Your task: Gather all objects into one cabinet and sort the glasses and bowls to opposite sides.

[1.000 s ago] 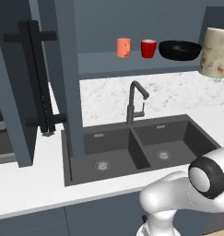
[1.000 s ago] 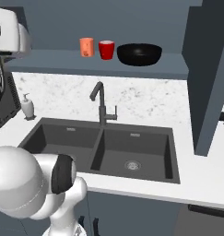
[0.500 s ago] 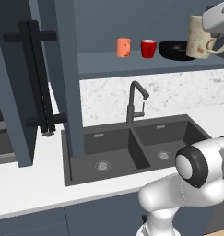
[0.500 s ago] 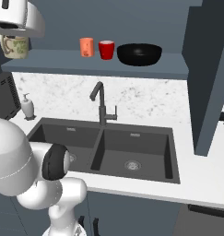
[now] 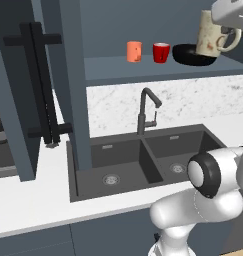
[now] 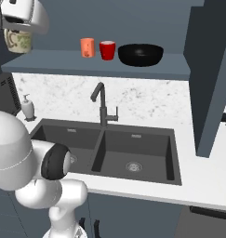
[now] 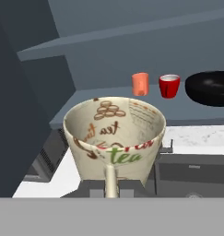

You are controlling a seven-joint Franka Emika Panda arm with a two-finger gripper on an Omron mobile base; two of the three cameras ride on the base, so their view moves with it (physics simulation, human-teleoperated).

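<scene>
Left base view: the gripper (image 5: 232,12) is sitting at the top right corner, closed on the beige mug (image 5: 210,34), which is hanging below it, tilted, in the air in front of the cabinet shelf (image 5: 143,67). From here the mug is overlapping the right part of the black bowl (image 5: 190,55); contact can't be told. On the shelf the orange tumbler (image 5: 134,51), the red cup (image 5: 161,52) and the bowl are standing in a row, left to right, close together. The cabinet door (image 5: 23,90) with its black bar handle (image 5: 40,90) is standing open at left. The sink (image 5: 138,160) and faucet (image 5: 145,110) are lying below the shelf.

Right base view: the gripper (image 6: 22,16) is showing at the top left, gripping the beige mug (image 6: 17,40) just under it, well left of the orange tumbler (image 6: 87,47). The red cup (image 6: 107,49) is standing just beside the tumbler, the black bowl (image 6: 140,54) next on the right. All three are resting on the cabinet shelf (image 6: 63,62). A soap dispenser (image 6: 27,107) is standing on the counter left of the sink (image 6: 109,148).

Hand view: the fingers (image 7: 127,186) are pinching the handle of the beige mug (image 7: 114,138) at the bottom; the jaws are nearly closed around it. The mug's open mouth is facing the camera, with "tea" printed on it. Beyond it the orange tumbler (image 7: 140,84), red cup (image 7: 169,85) and black bowl (image 7: 209,87) are sitting on the shelf.
</scene>
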